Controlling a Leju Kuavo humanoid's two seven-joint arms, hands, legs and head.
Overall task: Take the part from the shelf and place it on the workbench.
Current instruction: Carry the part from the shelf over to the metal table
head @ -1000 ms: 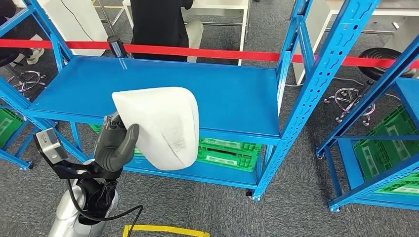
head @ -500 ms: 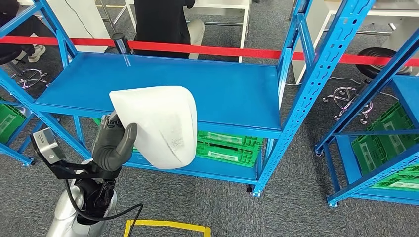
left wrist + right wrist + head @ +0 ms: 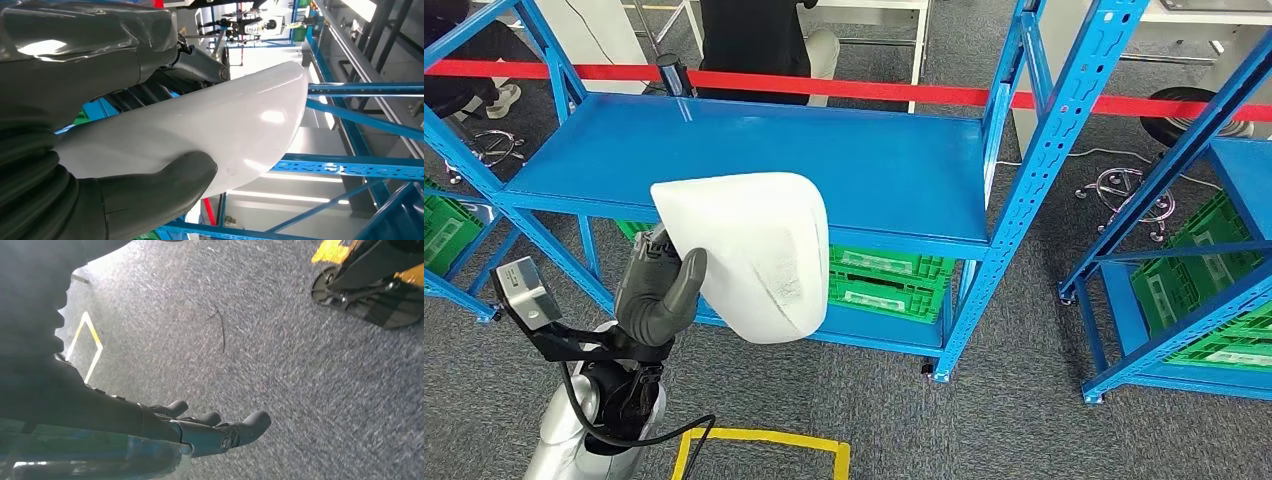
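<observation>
Shelf (image 3: 754,160) sits higher in view since the camera shifted; left hand (image 3: 659,290) still grips the white part (image 3: 754,250); right hand (image 3: 200,427) hangs with fingers spread.

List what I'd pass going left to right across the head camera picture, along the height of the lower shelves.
Green crate at the left edge → left robot hand → white part it holds → green crate under the blue shelf → blue upright post → green crates on the right rack.

Place: a workshop or warehouse test area was indicated.
Shelving: blue steel racks (image 3: 754,165) were seen.
Storage: green crates (image 3: 886,283) were stowed beneath.
Boundary: red barrier tape (image 3: 864,90) was stretched across grey carpet (image 3: 984,420).
</observation>
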